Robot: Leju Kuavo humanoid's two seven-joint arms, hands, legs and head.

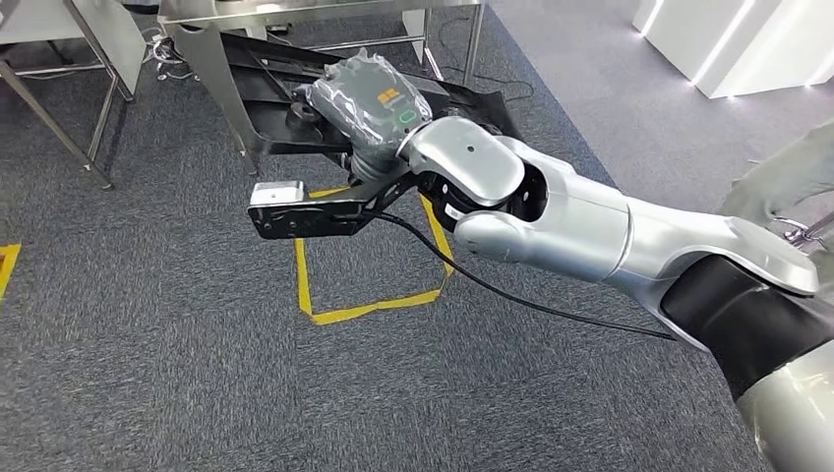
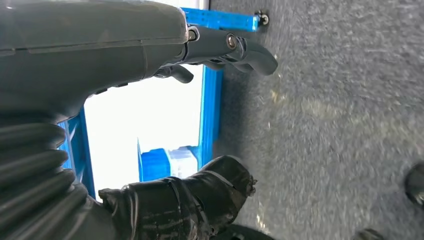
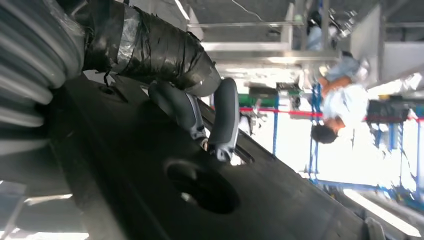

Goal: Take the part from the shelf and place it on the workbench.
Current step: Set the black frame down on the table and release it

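Head view: the right robot hand (image 1: pixel 369 98), wrapped in a grey cover, reaches forward over the grey carpet and holds up a large black part (image 1: pixel 266 93) in front of a metal table; a yellow taped square (image 1: pixel 374 310) marks the floor below the arm. Left wrist view: the left robot hand (image 2: pixel 210 55) hangs with its fingers (image 2: pixel 255 52) loosely extended and apart from the thumb, holding nothing, with carpet and blue framing (image 2: pixel 210 105) behind. Right wrist view: the dark fingers of the right robot hand (image 3: pixel 200 115) curl over the edge of the black part (image 3: pixel 165 200), gripping it; a person (image 3: pixel 340 95) stands far behind. The part is a broad, flat, matte black moulded panel with a round recessed hole (image 3: pixel 202 187) in its face. It is judged stiff, fairly light for its span but unwieldy, and smooth enough to slip; a firm edge grip near the hole seems most secure.
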